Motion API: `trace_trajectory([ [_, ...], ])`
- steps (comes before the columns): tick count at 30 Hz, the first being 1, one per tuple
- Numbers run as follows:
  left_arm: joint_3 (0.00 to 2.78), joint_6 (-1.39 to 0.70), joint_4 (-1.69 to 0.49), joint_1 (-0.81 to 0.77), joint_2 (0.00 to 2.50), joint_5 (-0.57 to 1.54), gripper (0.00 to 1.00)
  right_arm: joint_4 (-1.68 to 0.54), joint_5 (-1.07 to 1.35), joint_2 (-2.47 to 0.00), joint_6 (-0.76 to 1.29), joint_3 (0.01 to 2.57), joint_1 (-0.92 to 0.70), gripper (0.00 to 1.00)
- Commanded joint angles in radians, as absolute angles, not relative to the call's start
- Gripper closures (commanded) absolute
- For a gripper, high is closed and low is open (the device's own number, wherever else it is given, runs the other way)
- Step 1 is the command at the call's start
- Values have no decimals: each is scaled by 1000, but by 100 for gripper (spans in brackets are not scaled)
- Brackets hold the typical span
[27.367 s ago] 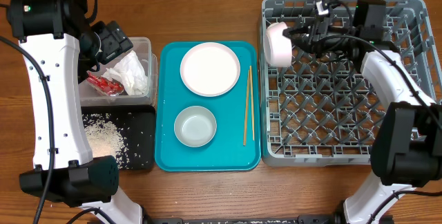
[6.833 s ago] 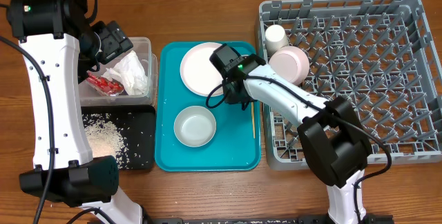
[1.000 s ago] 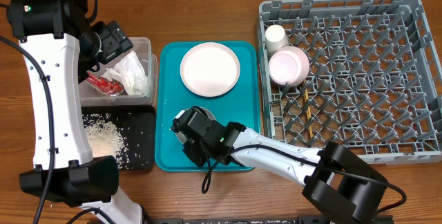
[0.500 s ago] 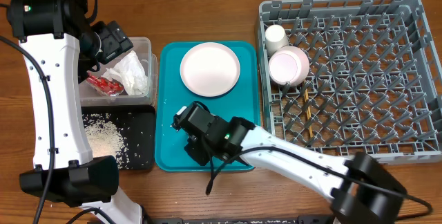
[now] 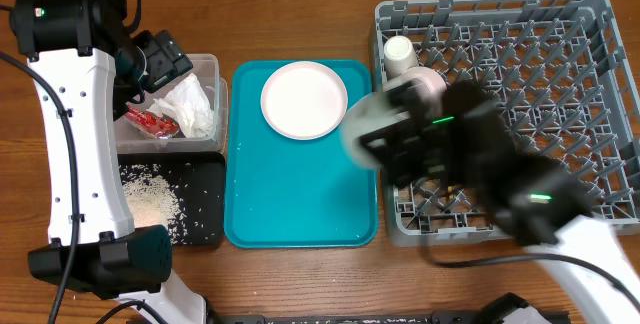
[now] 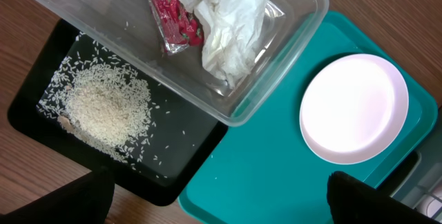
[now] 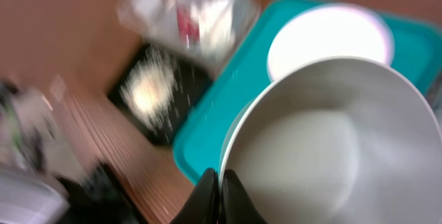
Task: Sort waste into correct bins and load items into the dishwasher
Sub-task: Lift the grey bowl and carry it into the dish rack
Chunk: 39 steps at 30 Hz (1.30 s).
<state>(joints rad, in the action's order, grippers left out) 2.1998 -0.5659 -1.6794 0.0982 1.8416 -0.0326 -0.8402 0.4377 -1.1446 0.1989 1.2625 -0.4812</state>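
Teal tray (image 5: 300,204) flat on brown wooden table (image 5: 300,24), mid-table; long side front-to-back.

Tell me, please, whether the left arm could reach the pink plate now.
Probably yes: the pink plate lies bare on the teal tray near the open left gripper; the right gripper, shut on the whitish bowl, is off its far side.

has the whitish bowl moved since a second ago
Yes. The whitish bowl, pinched by the right gripper, has left the teal tray's lower half and is at its right edge, beside the grey rack.
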Motion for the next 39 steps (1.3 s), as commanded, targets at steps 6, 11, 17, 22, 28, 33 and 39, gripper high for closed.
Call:
trace_trajectory([
  [6,2202,-554,-1678,91,1833,-29,0,-841,1205,-1166,193,1211,-20,96],
  [11,2202,-554,-1678,91,1833,-29,0,-834,1374,-1275,121,1125,62,96],
  [17,2202,-554,-1678,91,1833,-29,0,-787,1521,-1429,-5,1051,107,96],
  [22,2202,-554,-1678,91,1833,-29,0,-787,1521,-1552,-44,1034,109,96],
  [28,2202,-554,-1678,91,1833,-29,0,-788,1517,-1601,-80,1034,132,96],
  [33,2202,-554,-1678,91,1833,-29,0,-815,1504,-1601,-80,1034,192,96],
  [39,2202,-554,-1678,91,1833,-29,0,-870,1495,-1601,-83,1034,213,96],
])
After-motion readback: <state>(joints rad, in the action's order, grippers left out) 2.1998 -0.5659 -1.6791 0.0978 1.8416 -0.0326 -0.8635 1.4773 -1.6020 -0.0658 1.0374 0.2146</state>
